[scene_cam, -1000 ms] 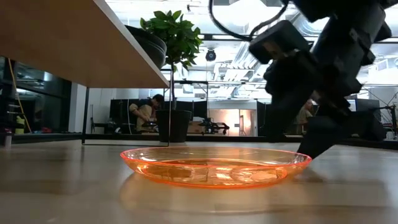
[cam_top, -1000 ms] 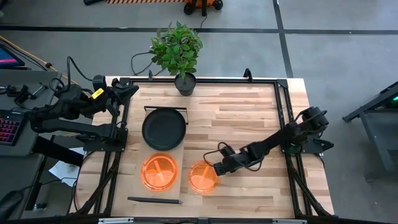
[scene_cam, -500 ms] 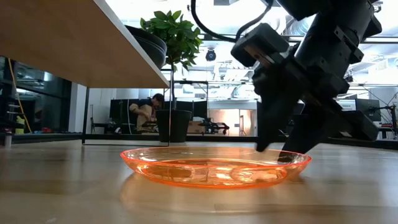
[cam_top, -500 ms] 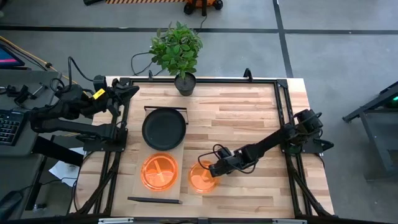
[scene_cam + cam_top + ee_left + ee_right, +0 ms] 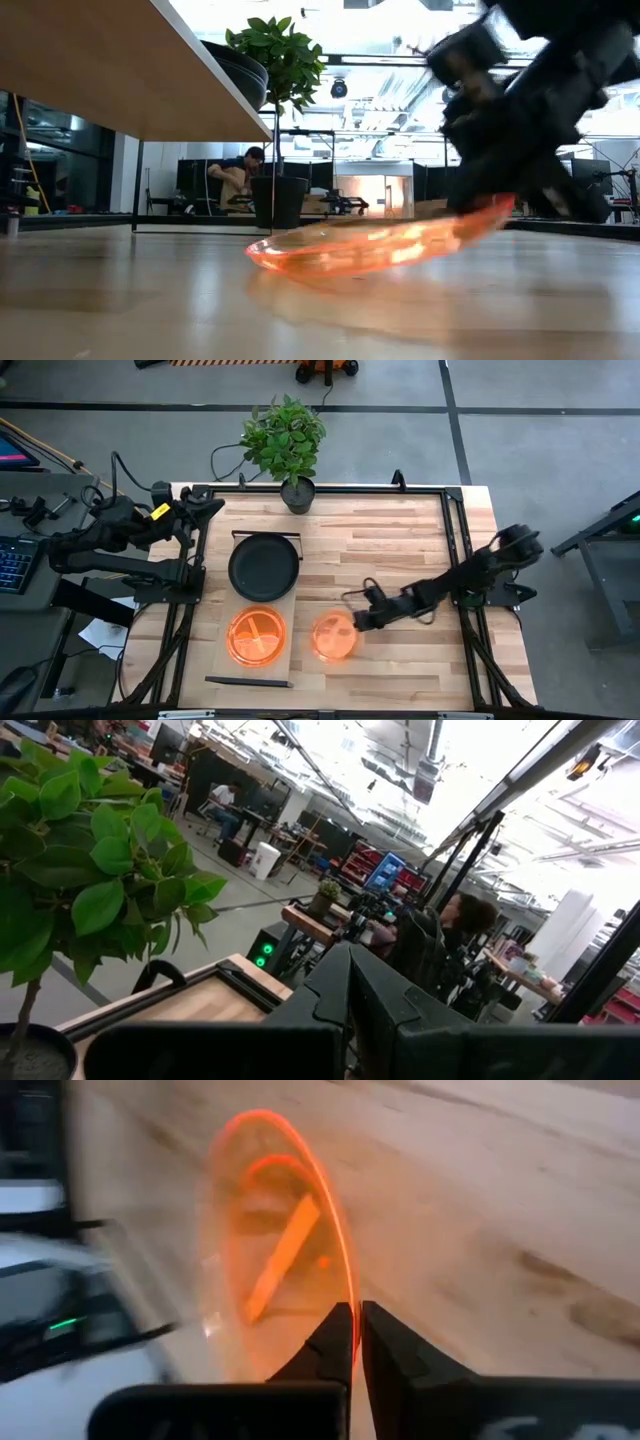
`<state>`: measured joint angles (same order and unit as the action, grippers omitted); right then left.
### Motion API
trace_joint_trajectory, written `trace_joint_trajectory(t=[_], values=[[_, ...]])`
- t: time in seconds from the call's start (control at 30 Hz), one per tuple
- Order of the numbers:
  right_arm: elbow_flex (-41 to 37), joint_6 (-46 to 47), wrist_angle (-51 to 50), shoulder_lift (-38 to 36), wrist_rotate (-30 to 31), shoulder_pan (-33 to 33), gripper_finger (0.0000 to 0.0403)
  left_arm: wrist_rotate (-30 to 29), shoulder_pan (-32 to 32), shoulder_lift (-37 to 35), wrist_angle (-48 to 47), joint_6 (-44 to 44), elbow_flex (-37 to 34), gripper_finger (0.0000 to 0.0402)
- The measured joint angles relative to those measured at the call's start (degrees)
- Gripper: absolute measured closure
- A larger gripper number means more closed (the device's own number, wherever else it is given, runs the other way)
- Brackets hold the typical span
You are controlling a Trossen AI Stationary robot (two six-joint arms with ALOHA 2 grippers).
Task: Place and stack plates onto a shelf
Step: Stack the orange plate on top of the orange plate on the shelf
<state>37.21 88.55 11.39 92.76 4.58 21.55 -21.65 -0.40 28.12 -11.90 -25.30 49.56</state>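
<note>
No text, label, brand, number or sign can be read in any of the views. A small yellow tag (image 5: 156, 510) sits on the left arm in the high view, but any print on it is too small to make out, and the lit screens in the room behind show no legible characters.

Bare table (image 5: 400, 550) lies open right of the shelf (image 5: 222, 650); the potted plant (image 5: 285, 445) blocks the far edge
</note>
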Motion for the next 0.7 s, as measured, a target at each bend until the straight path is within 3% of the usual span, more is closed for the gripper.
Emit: trace_joint_trajectory(t=[0.2, 0.33, 0.5, 0.7], values=[[-10.4, 0.4, 6.5, -14.4, 0.0, -0.3, 0.0402, 0.0, 0.0, 0.0, -0.5, 0.0, 0.0, 0.0402], [-11.3, -0.9, 6.5, -21.2, 2.2, -0.5, 0.0403, 0.0, 0.0, 0.0, -0.5, 0.0, 0.0, 0.0402], [-4.4, -7.8, 5.4, -22.1, 3.2, -1.9, 0.0403, 0.0, 0.0, 0.0, -0.4, 0.0, 0.0, 0.0401], [11.8, -18.5, -3.6, -14.8, 3.4, -5.0, 0.0403, -0.1, 0.0, 0.0, -0.3, 0.0, 0.0, 0.0401]])
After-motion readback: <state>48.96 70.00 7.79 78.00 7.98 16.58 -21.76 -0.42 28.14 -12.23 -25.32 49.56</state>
